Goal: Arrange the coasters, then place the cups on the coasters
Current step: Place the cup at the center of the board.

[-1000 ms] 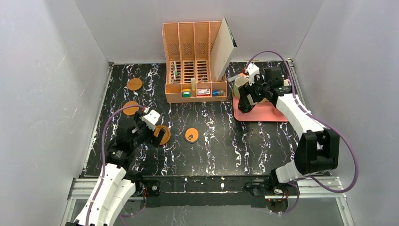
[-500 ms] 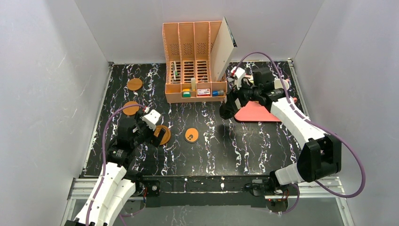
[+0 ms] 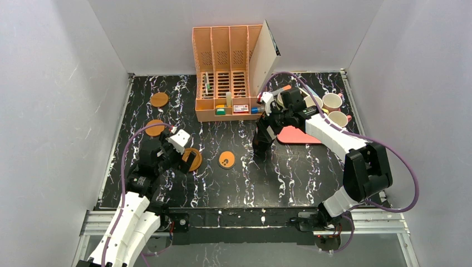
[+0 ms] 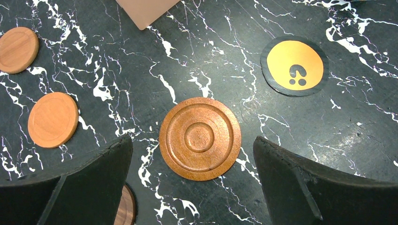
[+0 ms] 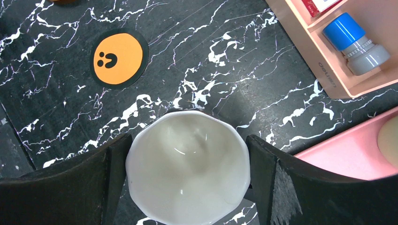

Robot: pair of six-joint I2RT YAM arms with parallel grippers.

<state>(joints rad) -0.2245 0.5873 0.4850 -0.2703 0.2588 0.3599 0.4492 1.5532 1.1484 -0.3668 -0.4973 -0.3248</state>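
Observation:
My right gripper (image 5: 187,146) is shut on a cup (image 5: 187,173) with a cream inside and a dark outside, a finger pressing each side of its rim. In the top view the right gripper (image 3: 261,140) holds it over the table, left of the pink tray (image 3: 300,135). The orange coaster with dark marks (image 5: 118,57) (image 3: 226,159) lies further left. My left gripper (image 4: 192,143) (image 3: 179,162) hangs open over the ringed wooden coaster (image 4: 199,138). Two plain orange-brown coasters (image 3: 160,99) (image 3: 155,127) lie at the left. A dark brown coaster (image 4: 126,208) peeks out by the left finger.
Four more cups (image 3: 332,102) (image 3: 338,118) (image 3: 311,100) stand at the back right on the tray. An orange desk organizer (image 3: 231,72) with small items, one a blue-capped piece (image 5: 354,42), stands at the back centre with a white board leaning on it.
The right arm has swung left off the pink tray, carrying the cup out over the table. The left arm has stayed still.

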